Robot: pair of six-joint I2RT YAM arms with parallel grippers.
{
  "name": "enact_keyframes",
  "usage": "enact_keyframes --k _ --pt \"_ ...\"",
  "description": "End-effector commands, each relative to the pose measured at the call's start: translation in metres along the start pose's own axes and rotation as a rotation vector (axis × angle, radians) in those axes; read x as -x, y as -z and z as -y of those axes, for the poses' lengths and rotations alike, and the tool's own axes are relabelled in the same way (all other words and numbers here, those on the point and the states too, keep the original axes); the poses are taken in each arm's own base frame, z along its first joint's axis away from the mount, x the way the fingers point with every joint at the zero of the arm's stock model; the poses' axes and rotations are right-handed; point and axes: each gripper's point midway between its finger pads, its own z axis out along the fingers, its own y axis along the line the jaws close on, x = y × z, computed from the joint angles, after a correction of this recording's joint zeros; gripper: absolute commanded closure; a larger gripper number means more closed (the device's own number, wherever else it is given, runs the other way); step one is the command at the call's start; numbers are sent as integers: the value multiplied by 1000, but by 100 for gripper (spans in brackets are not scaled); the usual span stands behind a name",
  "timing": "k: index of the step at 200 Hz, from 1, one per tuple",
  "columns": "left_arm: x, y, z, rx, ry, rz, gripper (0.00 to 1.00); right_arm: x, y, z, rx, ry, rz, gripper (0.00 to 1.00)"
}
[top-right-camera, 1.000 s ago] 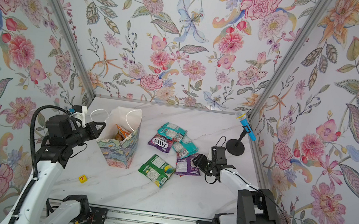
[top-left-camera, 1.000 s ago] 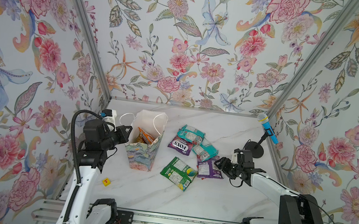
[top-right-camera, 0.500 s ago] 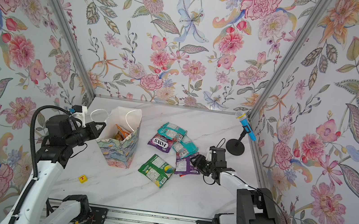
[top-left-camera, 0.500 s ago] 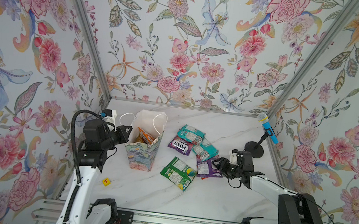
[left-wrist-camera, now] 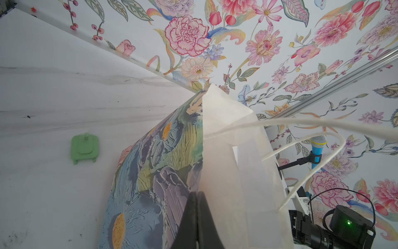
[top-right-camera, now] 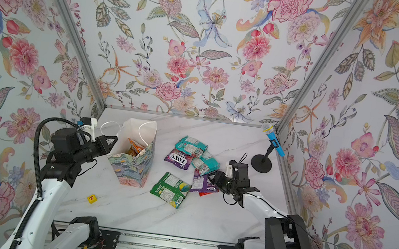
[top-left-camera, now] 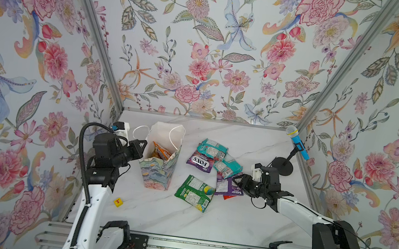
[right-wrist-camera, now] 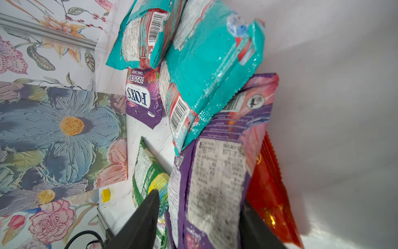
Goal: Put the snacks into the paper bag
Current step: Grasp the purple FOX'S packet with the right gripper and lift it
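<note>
Right wrist view: purple packet (right-wrist-camera: 217, 163) is straddled by the right gripper (right-wrist-camera: 199, 197), jaws parted, among snacks (top-left-camera: 212, 149) on the table (top-left-camera: 232, 221); the upright paper bag (top-left-camera: 157, 174) is held at its rim by the closed left gripper (left-wrist-camera: 196, 195)

My white marbled surface (top-left-camera: 232, 226), loaded.
The paper bag (top-left-camera: 157, 174) and a microphone stand (top-left-camera: 282, 165) stand upright on it; a green packet (top-left-camera: 193, 192), a purple FOX'S packet (top-left-camera: 200, 161), a red-orange sachet (top-left-camera: 227, 197) and a yellow cube (top-left-camera: 118, 202) lie flat.

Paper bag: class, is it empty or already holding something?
Not empty: an orange packet shows inside the open mouth of the paper bag in both top views.
</note>
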Motion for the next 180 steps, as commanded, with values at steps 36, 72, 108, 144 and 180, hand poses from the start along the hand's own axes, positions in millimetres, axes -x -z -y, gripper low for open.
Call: enact_keyframes --k 36,72,108,144,180 --pt "2 2 11 -51 -16 16 99 -2 -9 -2 39 -18 -2 81" --pt "2 1 11 -51 -16 16 99 6 -2 -8 20 9 20 100" --pt "2 2 11 -52 -18 16 99 25 26 -27 -28 67 80 100" --pt "3 1 11 -53 -17 17 99 45 64 -62 -26 132 160 100" --pt "4 2 12 -55 -18 20 99 63 96 -103 16 194 241 100"
